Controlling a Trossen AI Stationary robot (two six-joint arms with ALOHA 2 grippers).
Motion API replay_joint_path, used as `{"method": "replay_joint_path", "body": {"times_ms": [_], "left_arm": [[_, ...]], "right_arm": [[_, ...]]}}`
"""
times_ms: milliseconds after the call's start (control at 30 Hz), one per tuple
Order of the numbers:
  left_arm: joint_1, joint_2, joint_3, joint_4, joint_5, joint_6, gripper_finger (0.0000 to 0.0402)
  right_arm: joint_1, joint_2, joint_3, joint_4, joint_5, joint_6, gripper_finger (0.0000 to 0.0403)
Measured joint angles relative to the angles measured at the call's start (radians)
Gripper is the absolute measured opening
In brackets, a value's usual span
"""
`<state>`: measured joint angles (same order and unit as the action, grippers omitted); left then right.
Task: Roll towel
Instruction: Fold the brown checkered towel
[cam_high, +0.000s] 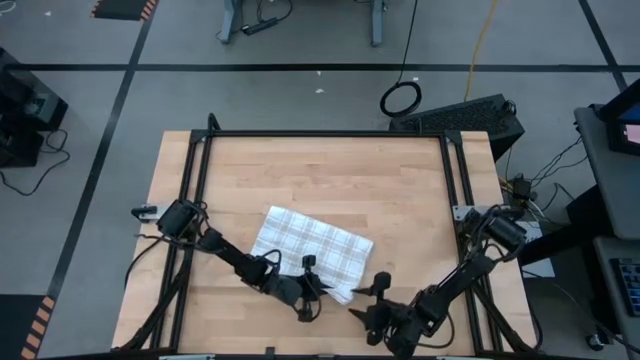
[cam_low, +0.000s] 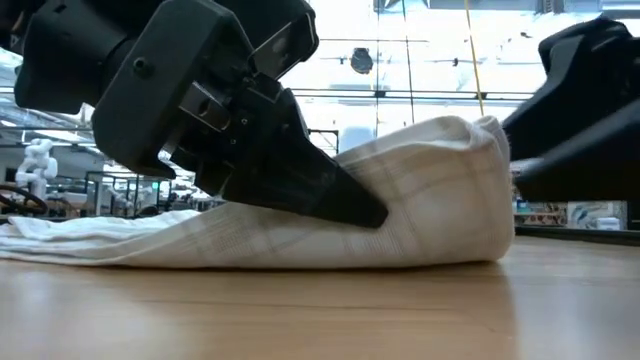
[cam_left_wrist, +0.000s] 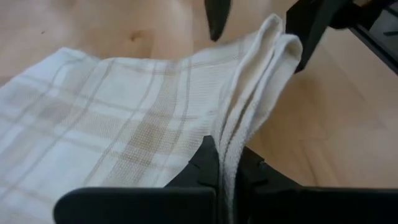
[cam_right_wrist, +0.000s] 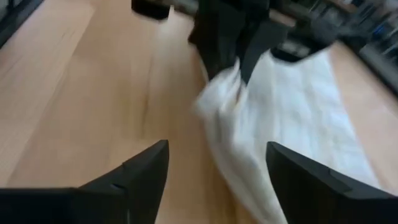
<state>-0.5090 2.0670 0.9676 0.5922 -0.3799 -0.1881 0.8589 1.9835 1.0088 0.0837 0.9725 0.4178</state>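
Observation:
The white checked towel (cam_high: 310, 243) lies folded on the wooden table, its near right edge raised; it also shows in the low view (cam_low: 430, 210). My left gripper (cam_high: 320, 284) comes from the table's left and is shut on that raised edge, which shows in the left wrist view (cam_left_wrist: 227, 180). My right gripper (cam_high: 367, 298) is open just right of the towel, facing it. In the right wrist view its two fingers (cam_right_wrist: 146, 171) stand on either side of the raised edge (cam_right_wrist: 233, 118) without clearly touching it. My left gripper pinches the towel's near right edge (cam_left_wrist: 231, 158) between its two fingers, several layers together. The fingers come low, slanting down from the table's left, and lie across the edge. The held edge (cam_low: 470, 140) stands up off the table; the rest of the towel lies flat.
A black frame (cam_high: 325, 134) runs around the table top. Bare wood (cam_high: 330, 180) lies beyond the towel toward the far edge. Cables and a keyboard (cam_high: 460, 115) sit off the table's right side.

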Motion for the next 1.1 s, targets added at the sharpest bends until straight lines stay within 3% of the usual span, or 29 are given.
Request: {"method": "replay_joint_path", "body": {"times_ms": [67, 367, 767, 1100], "left_arm": [[0.000, 0.000, 0.000, -0.004, 0.006, -0.016, 0.0009], [0.000, 0.000, 0.000, -0.004, 0.010, -0.043, 0.0009], [0.001, 0.000, 0.000, -0.003, 0.010, -0.043, 0.0011], [0.005, 0.000, 0.000, -0.010, 0.010, -0.043, 0.0015]], "right_arm": [[-0.004, 0.013, 0.000, 0.047, 0.033, -0.044, 0.0240], [-0.042, 0.013, 0.000, 0.076, -0.040, -0.085, 0.0164], [-0.072, 0.013, 0.000, 0.162, -0.063, -0.167, 0.0145], [-0.072, 0.012, 0.000, 0.176, -0.068, -0.163, 0.0044]]}}
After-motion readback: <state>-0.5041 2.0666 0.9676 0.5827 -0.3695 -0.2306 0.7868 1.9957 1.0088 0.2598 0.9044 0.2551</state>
